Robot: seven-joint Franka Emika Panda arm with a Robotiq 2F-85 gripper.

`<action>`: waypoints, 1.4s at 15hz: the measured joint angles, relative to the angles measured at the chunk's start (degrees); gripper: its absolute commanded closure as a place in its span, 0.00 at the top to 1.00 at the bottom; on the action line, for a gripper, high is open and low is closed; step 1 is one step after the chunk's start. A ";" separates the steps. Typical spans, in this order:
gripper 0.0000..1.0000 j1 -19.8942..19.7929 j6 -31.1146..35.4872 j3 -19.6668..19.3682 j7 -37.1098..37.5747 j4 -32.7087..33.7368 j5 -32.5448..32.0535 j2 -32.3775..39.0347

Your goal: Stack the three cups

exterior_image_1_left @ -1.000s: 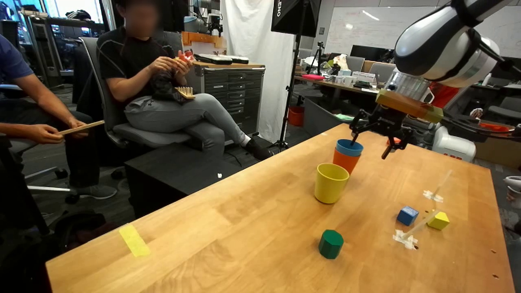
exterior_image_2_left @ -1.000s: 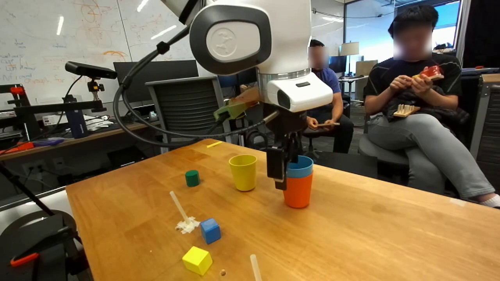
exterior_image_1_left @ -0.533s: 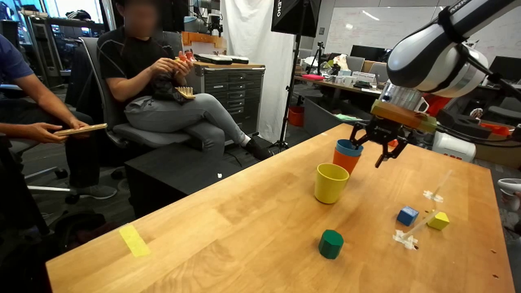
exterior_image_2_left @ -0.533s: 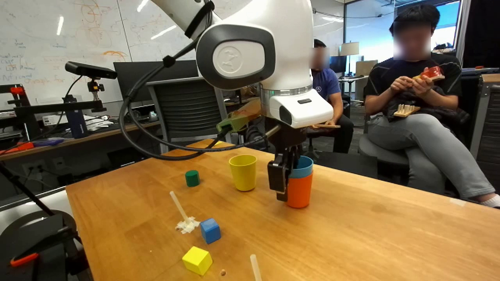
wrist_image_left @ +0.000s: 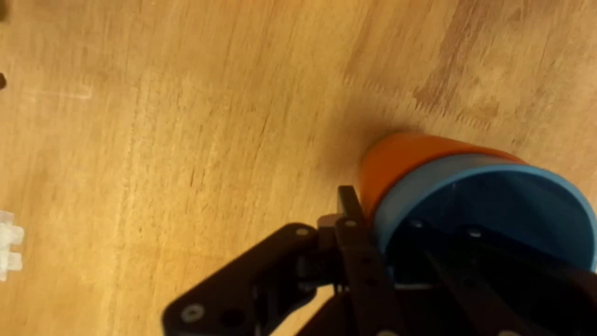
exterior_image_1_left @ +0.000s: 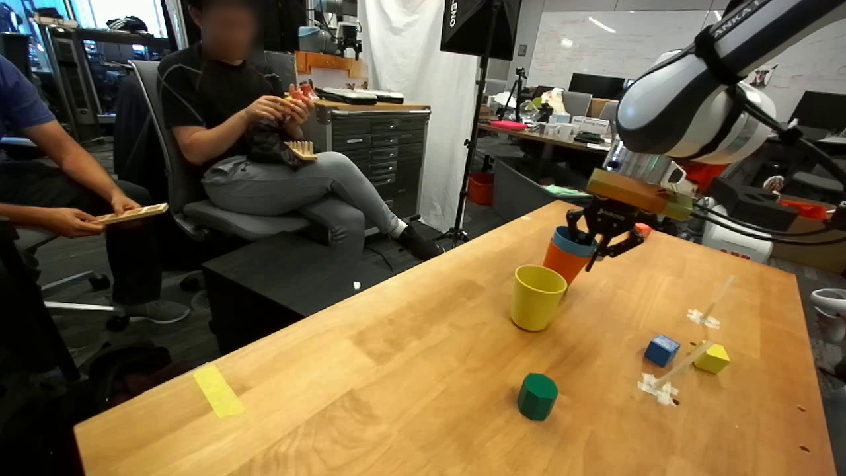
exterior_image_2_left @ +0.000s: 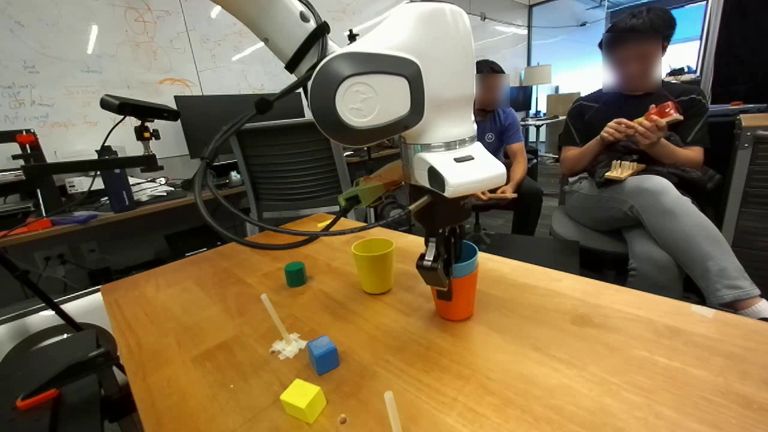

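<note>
The blue cup (exterior_image_1_left: 568,245) sits nested inside the red-orange cup (exterior_image_1_left: 560,262), only its upper band showing above the orange rim. My gripper (exterior_image_1_left: 584,252) has come together on the wall of this nested pair. In the wrist view, one finger reaches down into the blue cup (wrist_image_left: 517,205), its tip hidden in shadow. The other finger (wrist_image_left: 350,205) lies against the outside of the red-orange cup (wrist_image_left: 392,161). The pair leans slightly in an exterior view, its base at the table. Beside it the yellow cup (exterior_image_2_left: 373,268) stands upright, apart from the gripper, its inside mostly hidden.
A green block (exterior_image_1_left: 537,396) stands on the table in front of the yellow cup. A blue cube (exterior_image_2_left: 323,354) and a yellow block (exterior_image_2_left: 303,400) lie near two thin upright sticks, one stick (exterior_image_2_left: 275,318) taped down beside the blue cube. Two people sit beyond the table edge.
My gripper came down over the rim, and its outer finger swung in from wide open onto the cup wall. The nested cups shifted and tipped slightly toward that finger. The yellow cup stayed put.
</note>
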 measured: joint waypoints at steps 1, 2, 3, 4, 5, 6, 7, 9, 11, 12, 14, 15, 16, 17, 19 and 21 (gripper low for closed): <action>0.02 0.24 0.36 -0.01 0.41 0.16 -0.12 -0.01; 0.02 0.48 0.51 -0.02 0.85 0.20 -0.45 0.02; 0.02 0.72 0.68 -0.04 1.28 0.20 -0.72 0.09; 0.02 0.89 0.79 -0.10 1.60 0.20 -1.06 0.10; 0.02 1.03 0.86 -0.14 1.91 0.20 -1.49 0.10; 0.02 1.13 0.89 -0.17 2.13 0.20 -1.80 0.09; 0.02 1.18 0.89 -0.18 2.23 0.20 -1.89 0.08; 0.02 1.22 0.89 -0.18 2.25 0.14 -1.90 -0.11; 0.02 1.19 0.88 -0.20 2.19 -0.32 -1.90 -1.17; 0.02 1.13 0.88 -0.21 2.17 -0.82 -1.90 -2.16; 0.02 0.96 0.84 -0.22 1.98 -2.49 -1.90 -4.97; 0.02 0.89 0.82 -0.22 1.82 -3.59 -1.90 -6.62; 0.02 0.86 0.82 -0.22 1.54 -4.83 -1.90 -8.44; 0.02 0.87 0.81 -0.22 1.20 -6.09 -1.90 -10.21; 0.02 0.95 0.80 -0.05 0.08 -8.72 -1.90 -13.74; 0.02 1.11 0.80 0.52 -1.07 -11.04 -1.89 -16.78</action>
